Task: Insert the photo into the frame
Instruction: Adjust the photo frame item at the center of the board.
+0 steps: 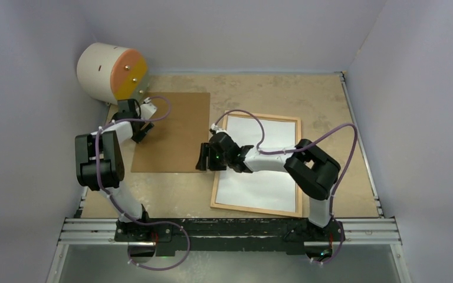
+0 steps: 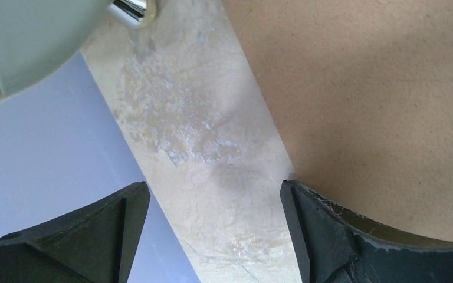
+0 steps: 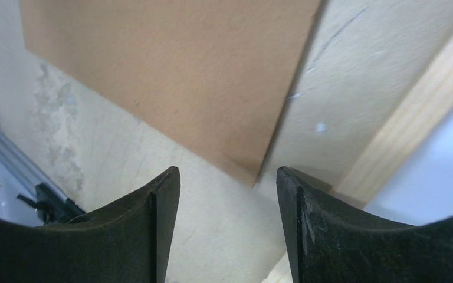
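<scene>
**benchbot_fan:** so where's the large white-bordered photo (image 1: 256, 191) right now?

**yam_wrangler:** it's lying flat inside the thin light-wood rectangular frame (image 1: 265, 116), plain white side up. You only see blank paper from above, and the right arm reaches across it.

**benchbot_fan:** and the grippers?

**yam_wrangler:** the right gripper (image 3: 227, 172) hovers at the frame's left rail. Its fingers are parted a fair bit with nothing between them, just bare tabletop (image 1: 307, 88) and a corner of the flat brown fibreboard sheet (image 1: 174, 132) that lies just left of the frame. The left gripper (image 2: 213, 186) is well left of the frame, over that sheet's left edge. It's spread wide and holding nothing. A cream cylinder with an orange face (image 1: 103, 71) sits further left and behind.
</scene>
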### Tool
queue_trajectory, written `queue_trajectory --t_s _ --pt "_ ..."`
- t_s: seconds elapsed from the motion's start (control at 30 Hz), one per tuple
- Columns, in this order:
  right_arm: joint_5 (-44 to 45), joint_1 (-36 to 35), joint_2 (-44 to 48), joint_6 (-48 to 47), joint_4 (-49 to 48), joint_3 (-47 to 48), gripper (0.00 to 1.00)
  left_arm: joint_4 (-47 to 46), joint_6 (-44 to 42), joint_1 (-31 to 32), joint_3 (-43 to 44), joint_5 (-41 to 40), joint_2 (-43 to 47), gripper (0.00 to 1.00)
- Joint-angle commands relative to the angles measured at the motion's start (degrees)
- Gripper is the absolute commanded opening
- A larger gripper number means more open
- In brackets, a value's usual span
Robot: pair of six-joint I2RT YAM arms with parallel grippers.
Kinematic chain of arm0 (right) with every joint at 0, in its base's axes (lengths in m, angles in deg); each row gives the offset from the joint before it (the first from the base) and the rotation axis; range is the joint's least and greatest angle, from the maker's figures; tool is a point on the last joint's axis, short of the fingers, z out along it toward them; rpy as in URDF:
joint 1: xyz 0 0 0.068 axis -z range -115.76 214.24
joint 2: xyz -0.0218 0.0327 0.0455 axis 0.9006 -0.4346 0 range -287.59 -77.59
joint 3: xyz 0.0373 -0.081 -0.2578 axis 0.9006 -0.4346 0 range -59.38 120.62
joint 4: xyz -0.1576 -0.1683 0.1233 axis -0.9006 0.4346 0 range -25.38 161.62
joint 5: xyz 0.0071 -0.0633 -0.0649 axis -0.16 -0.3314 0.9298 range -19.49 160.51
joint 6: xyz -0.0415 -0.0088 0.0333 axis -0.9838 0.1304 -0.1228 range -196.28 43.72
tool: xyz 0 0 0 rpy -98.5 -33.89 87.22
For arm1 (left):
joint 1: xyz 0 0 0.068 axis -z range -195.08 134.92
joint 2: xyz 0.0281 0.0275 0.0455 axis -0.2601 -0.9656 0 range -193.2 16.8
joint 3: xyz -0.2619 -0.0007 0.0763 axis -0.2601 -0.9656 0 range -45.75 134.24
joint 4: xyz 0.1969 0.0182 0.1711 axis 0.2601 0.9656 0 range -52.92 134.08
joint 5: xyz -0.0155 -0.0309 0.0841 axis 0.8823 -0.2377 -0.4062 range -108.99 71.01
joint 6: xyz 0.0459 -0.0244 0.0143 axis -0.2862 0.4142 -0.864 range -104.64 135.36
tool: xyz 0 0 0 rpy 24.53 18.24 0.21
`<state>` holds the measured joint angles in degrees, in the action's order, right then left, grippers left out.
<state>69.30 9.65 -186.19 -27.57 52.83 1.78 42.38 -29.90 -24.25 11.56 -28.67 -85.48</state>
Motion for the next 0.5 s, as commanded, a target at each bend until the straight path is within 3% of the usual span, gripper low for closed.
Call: queue_trajectory --t_s 0.0,0.27,0.47 --pt "5.0 4.9 1.0 -3.2 11.7 4.8 0.66 15.6 -0.1 0.2 -2.1 6.1 -1.5 0.89" --pt "6.8 9.2 -9.5 -2.5 11.6 15.8 0.73 20.3 2.6 -7.0 13.4 6.6 -2.9 0.89" --pt "9.6 10.1 -19.3 -3.6 14.1 27.2 0.76 15.3 5.1 -8.2 15.6 3.1 -7.5 0.88"
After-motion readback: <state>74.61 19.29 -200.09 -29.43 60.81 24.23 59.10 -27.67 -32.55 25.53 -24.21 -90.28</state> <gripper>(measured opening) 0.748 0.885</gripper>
